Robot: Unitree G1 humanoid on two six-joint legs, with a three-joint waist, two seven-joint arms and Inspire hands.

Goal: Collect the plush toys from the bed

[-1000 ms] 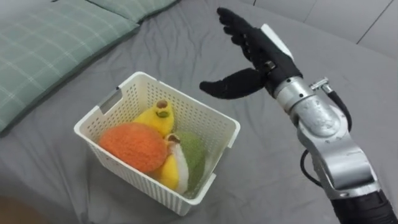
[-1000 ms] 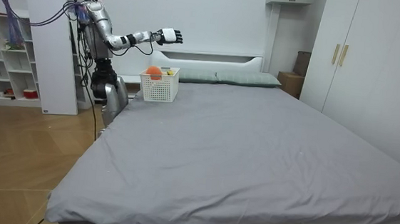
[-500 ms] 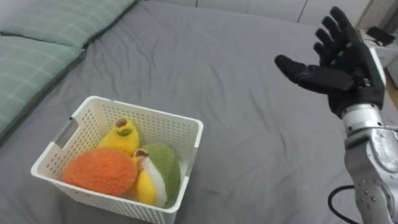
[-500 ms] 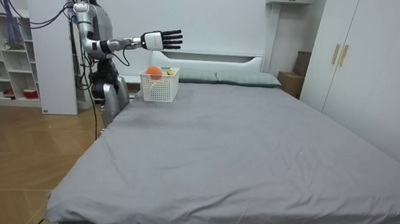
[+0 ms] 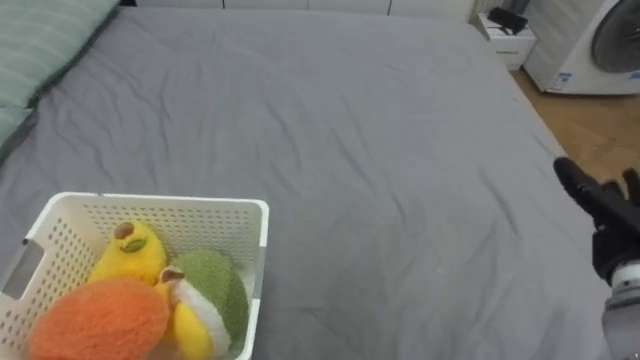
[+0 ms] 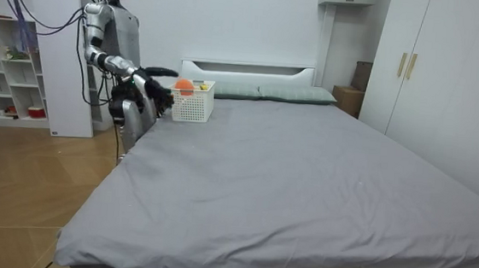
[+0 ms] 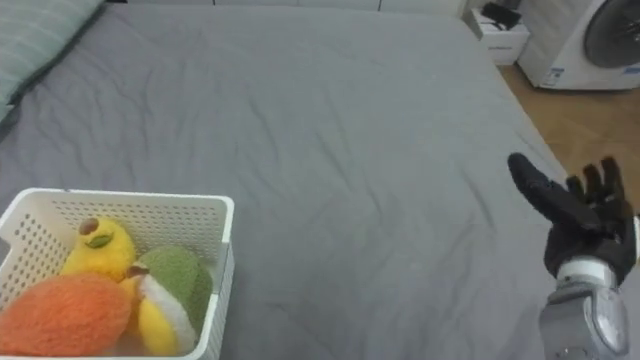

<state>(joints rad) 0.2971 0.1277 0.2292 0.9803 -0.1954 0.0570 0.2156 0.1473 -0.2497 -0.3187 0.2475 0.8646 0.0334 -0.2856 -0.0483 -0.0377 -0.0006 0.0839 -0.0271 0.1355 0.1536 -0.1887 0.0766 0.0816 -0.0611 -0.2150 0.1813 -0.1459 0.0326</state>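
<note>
The fingers (image 7: 540, 192) of the robot's right hand (image 7: 585, 230) are spread wide and straight, holding nothing; the dark hand hangs in the air well apart from the basket (image 7: 120, 198), far off to its right, above the edge of the grey bed (image 7: 330, 130). The white slotted basket sits on the bed sheet with the toys inside it: an orange plush (image 7: 60, 315) at the basket's near left, a yellow plush (image 7: 95, 245) with a brown and green top behind that, a green plush (image 7: 180, 280) against the basket's right wall, and a yellow and white plush (image 7: 155, 320) between the orange and green ones. A green checked pillow (image 7: 40, 30) lies beyond the basket's far left corner. In the room view the robot stands on the wooden floor just beside the basket, at the head corner of the bed, its arm lowered in front of the basket.
</note>
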